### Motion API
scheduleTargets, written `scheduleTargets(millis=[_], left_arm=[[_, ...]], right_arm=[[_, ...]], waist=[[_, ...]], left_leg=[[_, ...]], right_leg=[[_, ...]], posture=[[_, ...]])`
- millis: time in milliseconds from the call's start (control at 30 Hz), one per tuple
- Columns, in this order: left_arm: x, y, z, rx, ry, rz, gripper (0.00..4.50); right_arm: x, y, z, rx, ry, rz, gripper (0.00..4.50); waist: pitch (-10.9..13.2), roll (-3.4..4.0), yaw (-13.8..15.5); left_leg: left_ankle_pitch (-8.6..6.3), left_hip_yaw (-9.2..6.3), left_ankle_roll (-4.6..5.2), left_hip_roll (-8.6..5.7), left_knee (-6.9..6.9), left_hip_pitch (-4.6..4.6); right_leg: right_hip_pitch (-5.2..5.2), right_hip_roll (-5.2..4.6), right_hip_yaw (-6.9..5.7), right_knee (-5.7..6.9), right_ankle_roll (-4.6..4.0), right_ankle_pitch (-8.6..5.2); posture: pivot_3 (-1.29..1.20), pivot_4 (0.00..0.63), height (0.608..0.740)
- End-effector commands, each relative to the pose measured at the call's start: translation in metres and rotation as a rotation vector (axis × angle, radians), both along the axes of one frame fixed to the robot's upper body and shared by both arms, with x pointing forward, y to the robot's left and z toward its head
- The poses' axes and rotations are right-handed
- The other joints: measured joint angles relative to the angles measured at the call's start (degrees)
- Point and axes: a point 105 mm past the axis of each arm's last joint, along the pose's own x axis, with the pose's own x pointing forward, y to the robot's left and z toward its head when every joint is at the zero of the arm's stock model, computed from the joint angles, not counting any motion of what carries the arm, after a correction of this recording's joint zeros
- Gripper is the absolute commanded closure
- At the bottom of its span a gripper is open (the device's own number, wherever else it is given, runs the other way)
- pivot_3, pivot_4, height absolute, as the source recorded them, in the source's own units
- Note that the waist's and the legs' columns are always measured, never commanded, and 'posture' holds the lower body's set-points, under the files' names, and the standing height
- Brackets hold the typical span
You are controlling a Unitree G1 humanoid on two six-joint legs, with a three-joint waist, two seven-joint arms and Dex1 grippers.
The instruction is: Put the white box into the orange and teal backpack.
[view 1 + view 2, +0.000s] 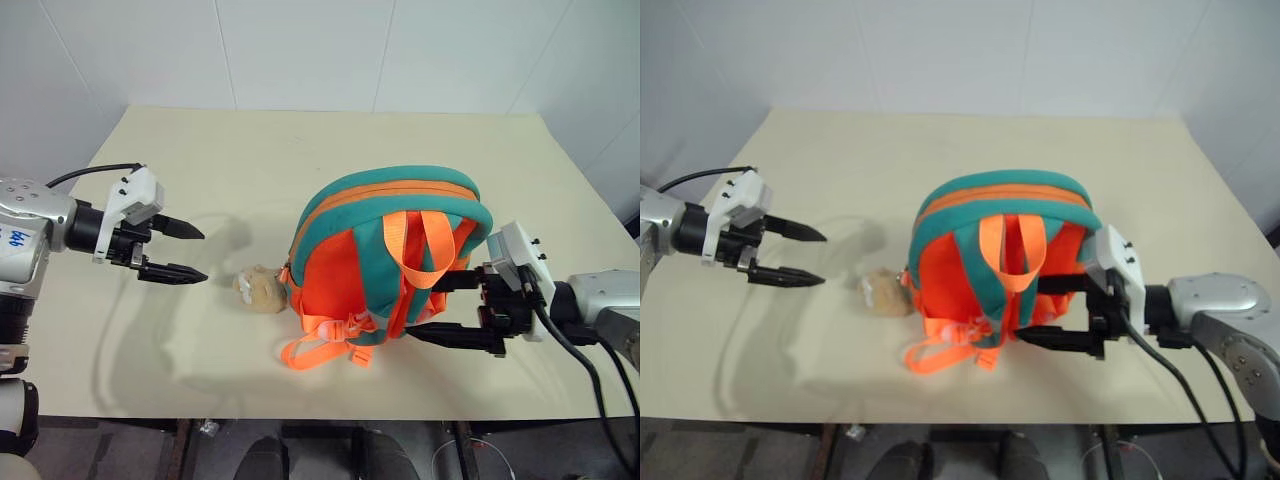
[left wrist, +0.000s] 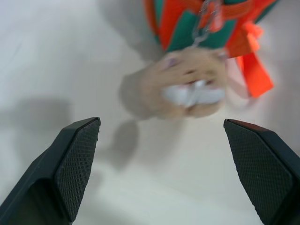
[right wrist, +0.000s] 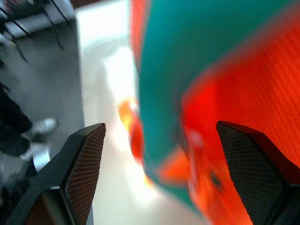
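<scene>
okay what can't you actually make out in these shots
- Inside of the orange and teal backpack: its own panels hide the contents in the head views, so whether it holds anything cannot be told.
- Its zipper: too small in the head views to tell shut from open.
- Plush animal charm: blurred in the left wrist view; small in the head views.
- Right gripper, open: whether its fingers touch the backpack is unclear; the right wrist view is blurred.
- Left gripper: open, empty.
</scene>
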Motion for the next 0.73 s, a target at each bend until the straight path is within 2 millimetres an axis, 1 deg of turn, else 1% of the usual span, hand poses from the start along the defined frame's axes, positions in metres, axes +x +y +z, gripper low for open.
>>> scheduleTargets(millis=[33, 100, 167, 233, 300, 367, 433, 500, 567, 667, 733], left_arm=[[-0.001, 0.018, 0.015, -0.021, -0.061, 0.062, 0.00], [-0.003, 0.027, 0.016, -0.035, -0.077, 0.077, 0.00], [-0.007, 0.029, 0.021, -0.088, -0.123, 0.051, 0.00], [-0.010, 0.028, 0.028, -0.154, -0.178, 0.019, 0.00], [-0.012, 0.028, 0.031, -0.210, -0.225, -0.019, 0.00], [-0.015, 0.022, 0.034, -0.279, -0.255, -0.078, 0.00], [-0.022, 0.019, 0.034, -0.355, -0.256, -0.135, 0.00], [-0.026, 0.018, 0.032, -0.385, -0.259, -0.167, 0.00], [-0.032, 0.020, 0.037, -0.457, -0.273, -0.190, 0.00], [-0.039, 0.029, 0.039, -0.457, -0.285, -0.178, 0.00], [-0.041, 0.031, 0.040, -0.454, -0.303, -0.175, 0.00]], right_arm=[[0.001, -0.029, 0.010, -0.062, -0.052, -0.067, 0.02], [0.004, -0.051, 0.013, -0.096, -0.064, -0.131, 0.02], [0.008, -0.081, 0.012, -0.151, -0.075, -0.215, 0.02], [0.011, -0.102, 0.014, -0.181, -0.093, -0.269, 0.02], [0.017, -0.114, 0.021, -0.167, -0.137, -0.311, 0.02], [0.025, -0.122, 0.027, -0.132, -0.173, -0.342, 0.02], [0.029, -0.124, 0.029, -0.083, -0.195, -0.348, 0.02], [0.031, -0.125, 0.029, -0.049, -0.212, -0.351, 0.02], [0.031, -0.130, 0.028, -0.040, -0.224, -0.365, 0.02], [0.029, -0.131, 0.030, -0.025, -0.236, -0.359, 0.02], [0.031, -0.128, 0.031, -0.017, -0.250, -0.353, 0.02]], waist=[[0.00, 0.00, -0.02], [0.00, 0.00, -0.03], [0.00, 0.00, -0.11], [0.00, 0.00, -0.11], [0.00, 0.00, -0.20], [0.00, 0.00, -0.26], [0.00, 0.01, -0.28], [0.00, 0.01, -0.38], [0.01, 0.01, -0.36], [0.01, 0.02, -0.34], [0.01, 0.01, -0.33]], left_leg=[[-0.01, 0.02, 0.01, 0.00, 0.00, 0.01], [-0.01, 0.03, 0.02, 0.00, -0.02, 0.01], [-0.02, 0.06, 0.03, 0.01, -0.03, 0.01], [-0.02, 0.12, 0.03, 0.01, -0.04, 0.04], [-0.02, 0.15, 0.04, 0.02, -0.03, 0.08], [-0.02, 0.22, 0.03, 0.03, -0.02, 0.17], [-0.02, 0.32, 0.03, 0.05, -0.03, 0.39], [-0.02, 0.32, 0.02, 0.12, -0.14, 0.84], [-0.04, 0.29, 0.00, 0.17, -0.16, 0.95], [-0.04, 0.30, 0.00, 0.16, -0.14, 0.95], [-0.04, 0.29, 0.00, 0.16, -0.14, 0.94]], right_leg=[[0.00, 0.00, 0.01, 0.00, 0.00, 0.00], [0.00, 0.00, 0.00, -0.03, 0.00, 0.00], [0.00, 0.00, 0.01, -0.04, 0.00, 0.00], [0.01, -0.01, 0.04, -0.04, 0.00, 0.00], [0.02, -0.02, 0.04, -0.02, 0.01, 0.01], [0.03, -0.04, 0.06, -0.03, -0.02, 0.03], [0.16, -0.08, 0.09, -0.09, -0.05, 0.04], [0.58, -0.03, 0.06, -0.20, -0.10, 0.01], [0.71, -0.01, 0.05, -0.23, -0.12, 0.01], [0.70, -0.06, 0.07, -0.18, -0.11, 0.01], [0.71, -0.06, 0.06, -0.17, -0.10, 0.01]], posture=[[0.00, 0.150, 0.740], [0.00, 0.150, 0.740], [0.00, 0.150, 0.740], [0.00, 0.150, 0.740], [0.00, 0.150, 0.740], [0.00, 0.150, 0.740], [0.00, 0.150, 0.740], [0.00, 0.150, 0.740], [0.00, 0.150, 0.740], [0.00, 0.150, 0.740], [0.00, 0.150, 0.740]])
